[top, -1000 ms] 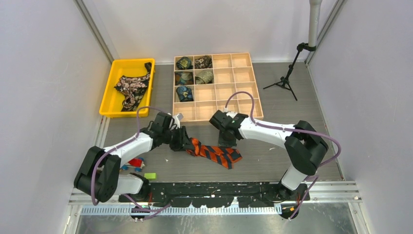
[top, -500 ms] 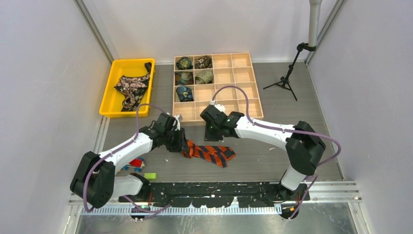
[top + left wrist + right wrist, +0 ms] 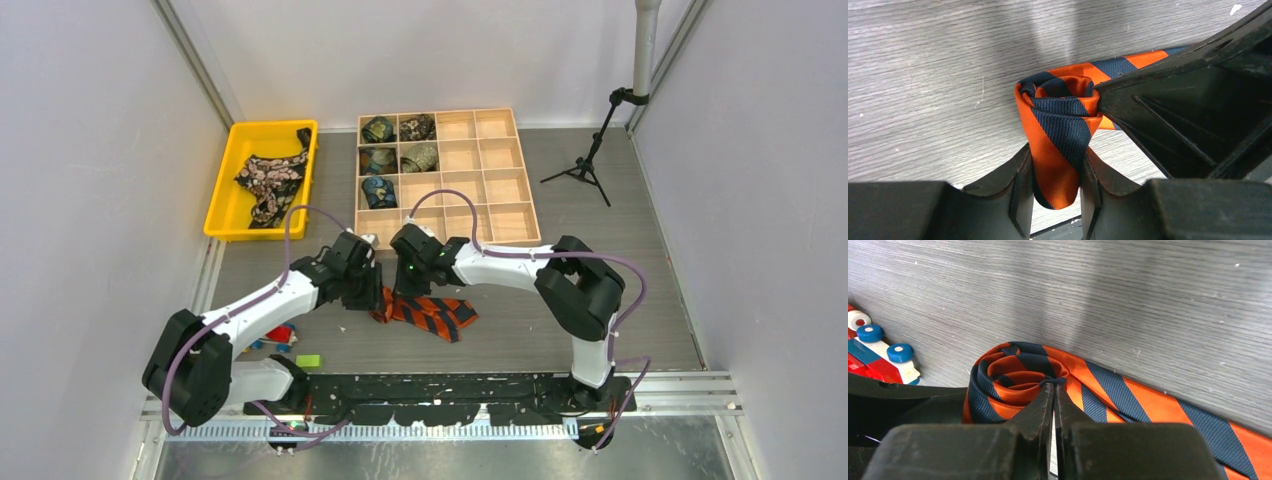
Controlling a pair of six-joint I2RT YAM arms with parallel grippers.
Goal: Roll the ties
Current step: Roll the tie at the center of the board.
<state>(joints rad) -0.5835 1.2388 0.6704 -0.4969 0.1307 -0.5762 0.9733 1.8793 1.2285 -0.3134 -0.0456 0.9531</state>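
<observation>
Nearest the arm bases, left side: small toy blocks [image 3: 278, 335] in red, blue and white, with a green block [image 3: 308, 360] lying apart.

Mid-table: orange-and-navy striped tie [image 3: 430, 312], rolled up at its left end, loose length lying to the right on the grey table [image 3: 520, 335].

Roll gripped from both sides by the left gripper [image 3: 1055, 165], part open, standing upright between its fingers [image 3: 1020, 190].

Right gripper [image 3: 1053, 390] at the roll's top inner turn, closed to a sliver. Cannot tell whether cloth sits between the tips.

Further back: wooden divided tray [image 3: 500, 185], with five small rolled ties [image 3: 420, 158] in its left cells.

Far left: yellow bin [image 3: 228, 215] holding a black flowered tie [image 3: 268, 180], unrolled.

Far right: black tripod [image 3: 585, 165].
</observation>
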